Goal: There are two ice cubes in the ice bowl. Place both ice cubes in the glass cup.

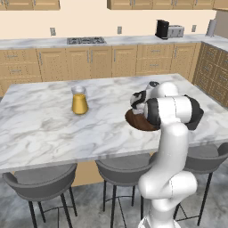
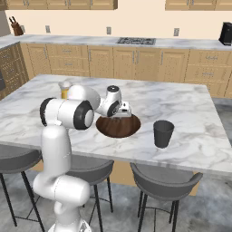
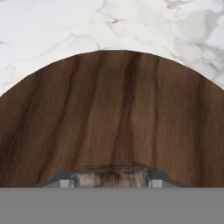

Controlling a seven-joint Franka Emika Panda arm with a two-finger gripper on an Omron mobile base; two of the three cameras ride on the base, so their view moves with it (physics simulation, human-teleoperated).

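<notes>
The ice bowl [image 2: 118, 128], wide and of dark brown wood grain, sits on the marble island near its front edge. My gripper [image 2: 123, 113] is lowered into the bowl from above. In the hand view the bowl's floor [image 3: 113, 109] is very close, and a clear ice cube [image 3: 109, 176] lies between my fingertips [image 3: 65, 183], touching both. My gripper [image 3: 109, 181] is shut on this cube. I cannot make out a second cube. The dark grey glass cup [image 2: 163, 132] stands upright to the bowl's right. In the left base view my arm covers most of the bowl [image 1: 133, 122].
A clear glass with orange liquid [image 1: 79, 101] stands on the island [image 1: 40, 124], left of the bowl and well apart from it. Grey stools [image 2: 165, 181] line the island's near edge. Cabinets and a stove counter run along the back wall.
</notes>
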